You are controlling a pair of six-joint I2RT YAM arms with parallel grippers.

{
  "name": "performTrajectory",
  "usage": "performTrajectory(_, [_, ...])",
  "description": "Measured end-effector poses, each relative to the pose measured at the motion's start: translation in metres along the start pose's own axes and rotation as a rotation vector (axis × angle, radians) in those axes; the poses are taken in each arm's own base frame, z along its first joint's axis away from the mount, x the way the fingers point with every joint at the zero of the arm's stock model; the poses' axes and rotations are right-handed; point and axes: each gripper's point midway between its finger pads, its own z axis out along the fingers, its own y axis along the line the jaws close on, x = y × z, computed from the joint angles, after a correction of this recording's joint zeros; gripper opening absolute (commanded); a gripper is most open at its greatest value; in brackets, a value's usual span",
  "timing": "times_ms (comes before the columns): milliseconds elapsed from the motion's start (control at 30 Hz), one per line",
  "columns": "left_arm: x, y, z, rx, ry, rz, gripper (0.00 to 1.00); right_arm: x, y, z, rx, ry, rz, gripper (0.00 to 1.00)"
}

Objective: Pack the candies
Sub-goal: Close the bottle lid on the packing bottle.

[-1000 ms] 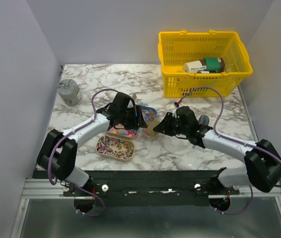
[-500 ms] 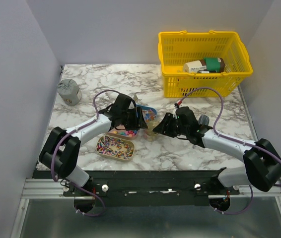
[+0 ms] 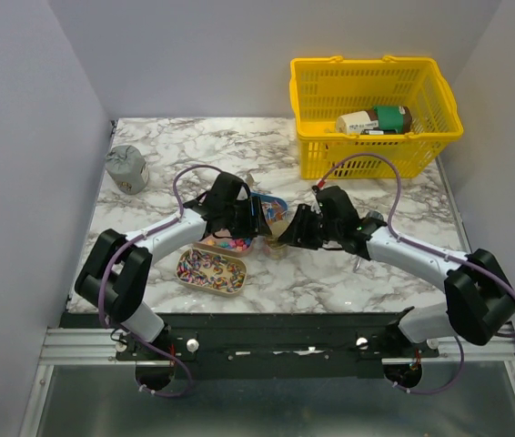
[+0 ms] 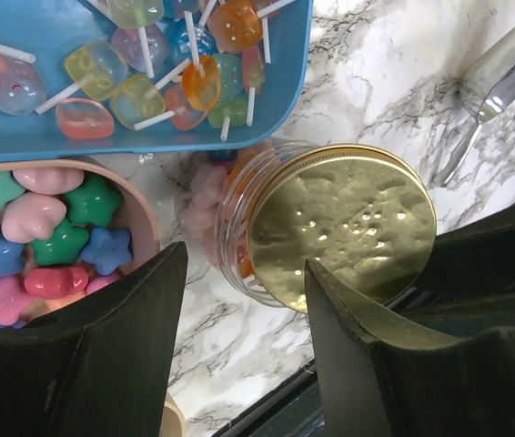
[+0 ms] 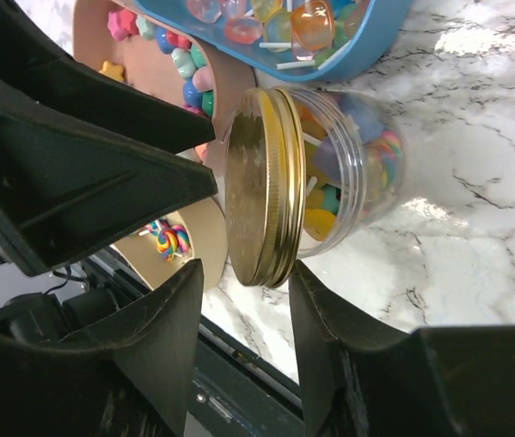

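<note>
You have the jar (image 5: 348, 164) standing mid-table with its gold lid (image 4: 341, 228) on and mixed candies (image 5: 330, 196) showing through the glass. Your left gripper (image 4: 245, 259) hangs over it from 9 o'clock. Its fingers are spread wide and hold nothing, and there is clear space between the left-hand one and the glass. Your right gripper (image 5: 247, 266) comes in from 3 o'clock with its jaws apart either side of the lid's rim. One finger is visibly off the rim, but you cannot tell whether the other touches.

From the jar, more sweets lie in three places:
- lollipops in the blue tray (image 4: 294, 82) at 11 o'clock
- star shapes in the pink bowl (image 4: 144, 228) at 9 o'clock
- rainbow swirl ones in the tan dish (image 3: 212, 270) at 8 o'clock

The silver scoop (image 4: 503, 64) lies on the marble table (image 3: 403, 196) near the jar
</note>
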Motion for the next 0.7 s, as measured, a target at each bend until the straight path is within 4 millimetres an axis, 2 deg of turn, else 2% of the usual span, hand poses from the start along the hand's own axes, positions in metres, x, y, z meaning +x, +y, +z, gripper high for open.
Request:
performTrajectory(167, [0.000,0.001,0.001,-0.001,0.001,0.001,0.63,0.013,-0.012,0.012,0.051,0.087,0.020,0.46])
performTrajectory(333, [0.001,0.002,0.004,-0.005,0.006,-0.001,0.63,0.027,-0.026,0.013,0.105,0.143,0.042,0.45])
performTrajectory(700, [0.003,0.005,0.007,-0.011,0.014,-0.003,0.62,0.026,-0.022,0.009,0.107,0.156,0.031,0.48])
